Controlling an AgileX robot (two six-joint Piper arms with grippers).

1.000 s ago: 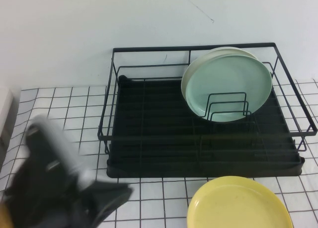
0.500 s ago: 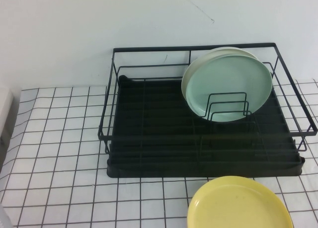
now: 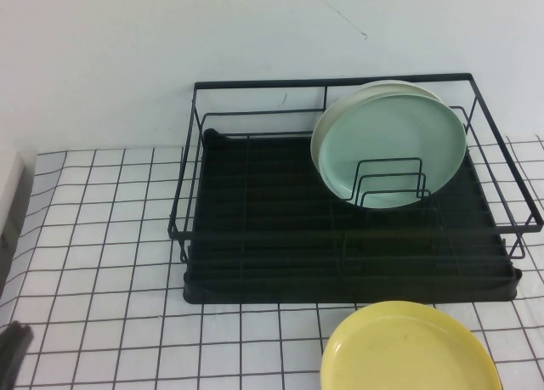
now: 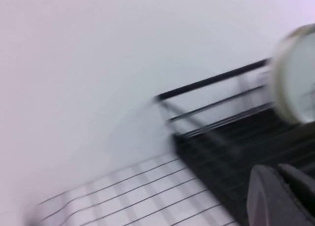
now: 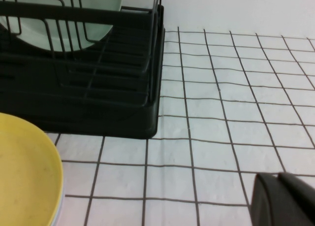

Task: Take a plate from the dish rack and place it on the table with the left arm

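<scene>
The yellow plate [image 3: 410,349] lies flat on the gridded table [image 3: 102,203], just in front of the black dish rack [image 3: 331,80]. It also shows in the right wrist view [image 5: 24,172] beside the rack's tray base [image 5: 123,113]. Only a dark tip of the left arm [image 3: 10,352] shows at the high view's lower left edge. In the left wrist view the left gripper [image 4: 280,196] is shut and empty, off the rack's left end [image 4: 211,80]. The right gripper [image 5: 283,199] is shut and empty, low over the table to the right of the rack.
A pale green plate and an off-white plate stand upright in the wire dividers at the rack's right rear; they also show in the left wrist view [image 4: 300,78] and the right wrist view [image 5: 98,4]. A white wall stands behind the rack. Open table lies left of the rack.
The left arm, large at the high view's lower left a second ago, pulled back out of sight; now only a small dark tip shows at that edge. The plates and rack have not moved.
</scene>
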